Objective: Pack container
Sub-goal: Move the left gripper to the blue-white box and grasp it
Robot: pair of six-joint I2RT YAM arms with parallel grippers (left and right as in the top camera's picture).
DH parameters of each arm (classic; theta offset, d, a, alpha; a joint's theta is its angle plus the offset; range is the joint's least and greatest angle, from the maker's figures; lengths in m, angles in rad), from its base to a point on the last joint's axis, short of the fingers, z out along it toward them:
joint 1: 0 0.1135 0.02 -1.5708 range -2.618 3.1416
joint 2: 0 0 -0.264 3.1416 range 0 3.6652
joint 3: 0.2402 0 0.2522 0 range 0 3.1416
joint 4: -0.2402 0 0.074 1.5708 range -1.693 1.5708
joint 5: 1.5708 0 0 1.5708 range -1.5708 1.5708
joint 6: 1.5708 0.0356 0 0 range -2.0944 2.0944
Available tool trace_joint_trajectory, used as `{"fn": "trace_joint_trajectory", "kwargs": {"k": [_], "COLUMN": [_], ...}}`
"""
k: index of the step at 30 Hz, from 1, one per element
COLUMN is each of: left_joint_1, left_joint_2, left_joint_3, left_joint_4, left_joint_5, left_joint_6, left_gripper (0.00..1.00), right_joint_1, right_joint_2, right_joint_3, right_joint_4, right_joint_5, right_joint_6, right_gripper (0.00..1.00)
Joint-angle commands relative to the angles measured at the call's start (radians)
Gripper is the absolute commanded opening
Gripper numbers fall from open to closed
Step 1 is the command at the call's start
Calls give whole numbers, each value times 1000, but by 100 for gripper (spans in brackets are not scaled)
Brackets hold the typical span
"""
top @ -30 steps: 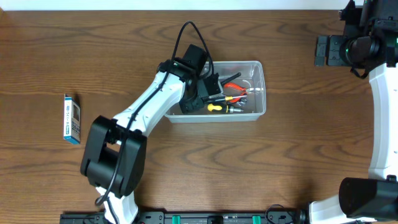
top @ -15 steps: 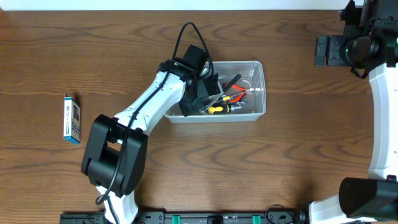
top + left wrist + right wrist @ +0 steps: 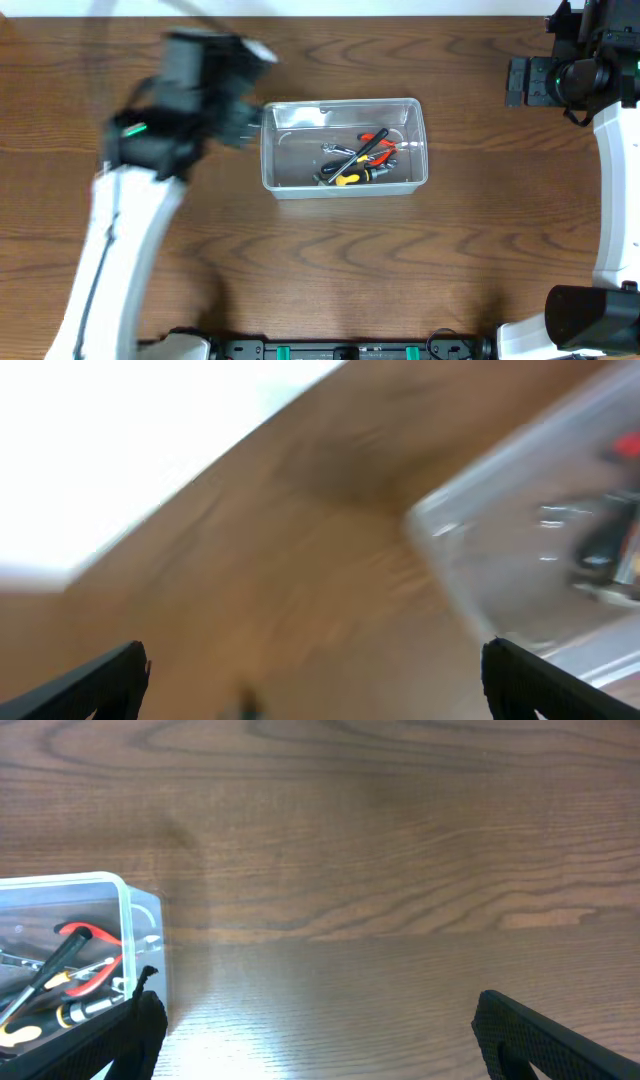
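The clear plastic container [image 3: 290, 168] lies at the table's middle. Inside it are red-handled pliers [image 3: 376, 143], a yellow-and-black screwdriver [image 3: 350, 177] and other small tools. My left gripper [image 3: 246, 120] is motion-blurred, just left of the container and outside it. In the left wrist view the left gripper [image 3: 320, 690] is open over bare wood, with nothing between its fingers, and the container [image 3: 520, 530] is at the right. My right gripper [image 3: 518, 82] hangs open at the far right. The right gripper [image 3: 320, 1040] sees the container's corner [image 3: 125, 895] at its left.
The blurred left arm [image 3: 120, 230] runs across the left part of the table. The right arm's column [image 3: 612, 190] stands along the right edge. The table's far edge [image 3: 320, 12] runs along the top.
The left gripper has opened inside the container and left a tool there. It then lifted out and swung left fast. The right arm has not moved.
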Motion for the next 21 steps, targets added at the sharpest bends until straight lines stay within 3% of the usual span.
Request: {"fn": "trace_joint_trajectory", "kwargs": {"k": [1, 3, 9, 21], "left_joint_1": [189, 341, 576, 626], "left_joint_2": [-28, -32, 14, 247], "left_joint_3": [-10, -10, -64, -218], "left_joint_4": [-89, -161, -198, 11], "left_joint_5": [-32, -22, 101, 114], "left_joint_6": [-249, -334, -343, -170], "left_gripper": [98, 98, 98, 98], "right_joint_1": [-7, -7, -7, -7], "right_joint_2": [2, 2, 2, 2], "right_joint_3": [-5, -5, -5, -5], "right_joint_4": [3, 3, 3, -5], "right_joint_5": [-5, -8, -8, -3], "right_joint_6": [-2, -2, -2, -34], "right_gripper": [99, 99, 99, 99]}}
